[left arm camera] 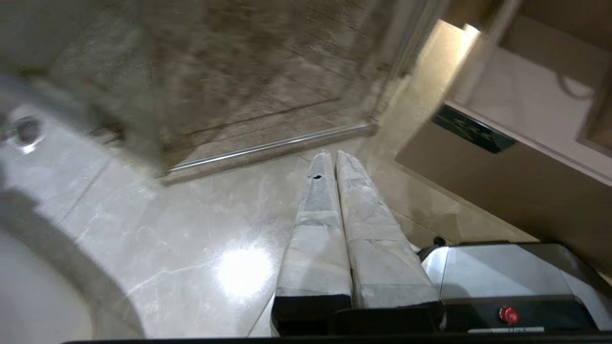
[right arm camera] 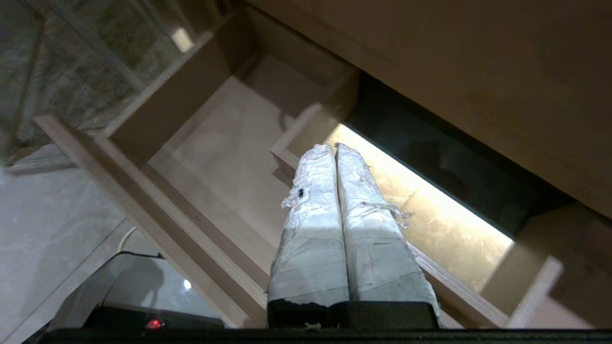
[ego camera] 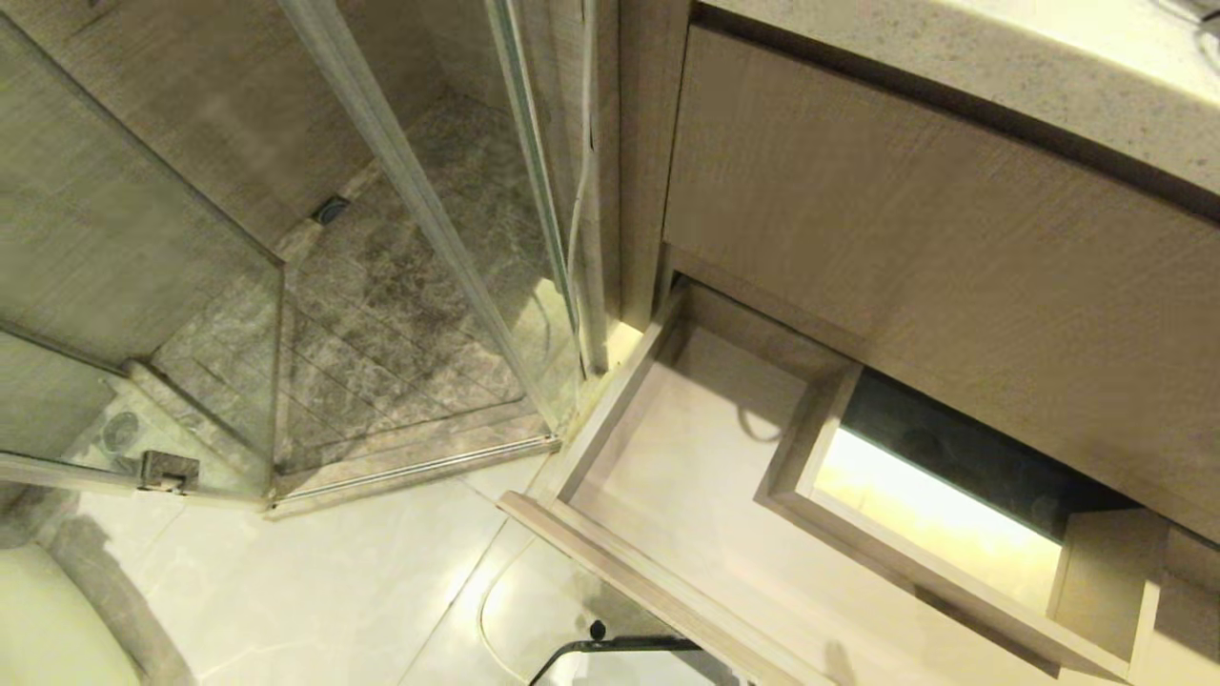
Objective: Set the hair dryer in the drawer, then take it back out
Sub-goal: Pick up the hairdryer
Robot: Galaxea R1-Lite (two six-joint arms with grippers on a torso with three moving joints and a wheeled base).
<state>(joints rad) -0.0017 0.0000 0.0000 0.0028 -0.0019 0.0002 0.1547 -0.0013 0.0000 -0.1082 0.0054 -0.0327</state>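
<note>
Head view showed the drawer (ego camera: 667, 476) pulled out under the tall wood-grain panel (ego camera: 953, 286), its pale floor bare and the box-shaped cut-out (ego camera: 915, 505) lit from below. The hair dryer was in none of the three views, so its place relative to either pincer could not be told.

The right pincer (right arm camera: 334, 149) hung above the drawer with its taped fingers (right arm camera: 311, 229) pressed together and nothing between them, the tips over the near corner of the cut-out. The left pincer (left arm camera: 330, 156) was likewise closed and empty, pointing at the floor tiles (left arm camera: 191, 239) well apart from the drawer's front, beside the shower door sill (left arm camera: 267, 148).

By my judgement, the step in hand was finding the dryer, since nothing lay in the drawer and nothing was held. To do it well, the robot would need to bring the vanity surface (ego camera: 1048, 67) above into sight before moving an arm, then spread the right pincer before the approach and take the dryer by its handle rather than the cord. Placing should favour the drawer's open floor, to the side of the cut-out, so the dryer could not drop through the gap.
</note>
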